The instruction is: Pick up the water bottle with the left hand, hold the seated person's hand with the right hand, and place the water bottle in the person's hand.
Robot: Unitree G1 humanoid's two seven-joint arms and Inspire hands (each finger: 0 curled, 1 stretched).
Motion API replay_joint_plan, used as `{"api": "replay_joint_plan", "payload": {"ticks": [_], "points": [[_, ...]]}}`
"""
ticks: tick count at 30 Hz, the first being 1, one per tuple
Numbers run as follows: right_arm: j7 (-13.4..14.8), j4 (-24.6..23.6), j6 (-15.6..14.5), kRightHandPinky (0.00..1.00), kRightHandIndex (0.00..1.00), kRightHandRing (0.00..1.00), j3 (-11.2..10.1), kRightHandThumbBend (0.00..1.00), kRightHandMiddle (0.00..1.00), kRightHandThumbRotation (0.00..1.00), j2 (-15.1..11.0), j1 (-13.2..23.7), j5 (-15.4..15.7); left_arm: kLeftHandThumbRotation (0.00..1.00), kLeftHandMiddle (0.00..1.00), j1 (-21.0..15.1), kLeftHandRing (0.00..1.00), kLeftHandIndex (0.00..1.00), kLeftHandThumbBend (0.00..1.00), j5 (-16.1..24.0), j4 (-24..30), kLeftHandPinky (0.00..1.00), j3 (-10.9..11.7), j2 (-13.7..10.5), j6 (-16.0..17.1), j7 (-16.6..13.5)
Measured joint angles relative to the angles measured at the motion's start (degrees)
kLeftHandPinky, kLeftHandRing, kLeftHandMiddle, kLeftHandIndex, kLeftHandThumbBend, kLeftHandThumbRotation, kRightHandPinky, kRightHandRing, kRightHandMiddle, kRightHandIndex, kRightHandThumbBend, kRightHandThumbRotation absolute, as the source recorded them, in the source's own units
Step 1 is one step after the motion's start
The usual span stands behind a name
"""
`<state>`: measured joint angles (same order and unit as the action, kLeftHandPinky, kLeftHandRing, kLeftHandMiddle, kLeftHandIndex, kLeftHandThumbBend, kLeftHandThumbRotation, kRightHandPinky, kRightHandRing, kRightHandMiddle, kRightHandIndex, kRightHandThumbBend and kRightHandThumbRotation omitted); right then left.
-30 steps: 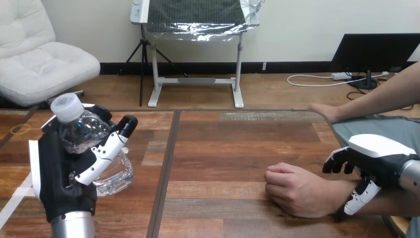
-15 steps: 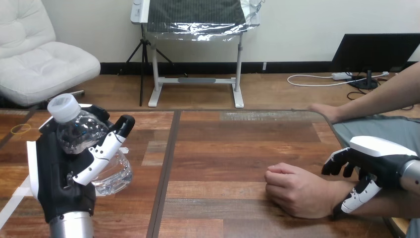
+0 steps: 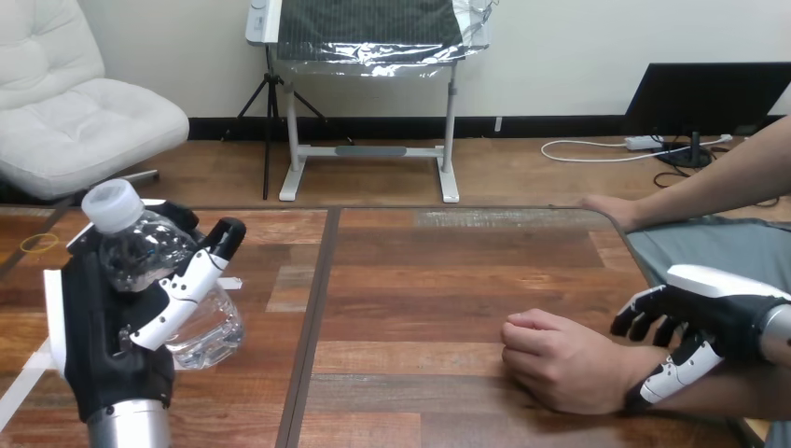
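**Water bottle [image 3: 140, 250] held in the left hand [image 3: 104, 345] over the table's [image 3: 448, 280] left side.**
The tilted bottle is clasped by curled fingers [image 3: 187, 280], cap uppermost; the right hand [image 3: 718, 308] is set by the person's wrist [image 3: 620, 371], and whether it is gripped cannot be told.

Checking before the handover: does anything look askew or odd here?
The water bottle sits tilted in the left robot hand, top leaning left, and its clear wall looks crumpled. The person's hand lies on the table as a closed fist, not open to take it.
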<state>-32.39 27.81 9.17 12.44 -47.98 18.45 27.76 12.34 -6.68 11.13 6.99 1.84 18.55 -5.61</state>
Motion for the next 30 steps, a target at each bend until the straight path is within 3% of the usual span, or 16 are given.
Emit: {"api": "replay_joint_plan", "payload": {"ticks": [8,19,30], "points": [[-5.08,-5.23,-5.23,0.63,0.82,0.74,-0.67,0.85,0.81,0.40,-0.56,-1.73,-1.45,0.00,0.32,0.00,0.25,0.36,0.55,-0.40,0.10,0.19,0.29,0.00,-0.44,0.05],[-10.95,-16.40,-13.36,0.76,0.88,0.88,-2.78,0.87,0.91,0.40,-2.11,-6.61,-3.45,0.00,0.32,-0.01,0.26,0.37,0.55,-0.73,0.15,0.20,0.62,-0.03,-0.62,0.20],[-16.16,-27.22,-21.25,0.84,0.93,0.93,-4.74,0.91,0.95,0.38,-3.85,-11.41,-4.49,0.00,0.32,-0.01,0.26,0.37,0.56,-0.72,0.15,0.20,0.72,-0.03,-0.61,0.47]]}}
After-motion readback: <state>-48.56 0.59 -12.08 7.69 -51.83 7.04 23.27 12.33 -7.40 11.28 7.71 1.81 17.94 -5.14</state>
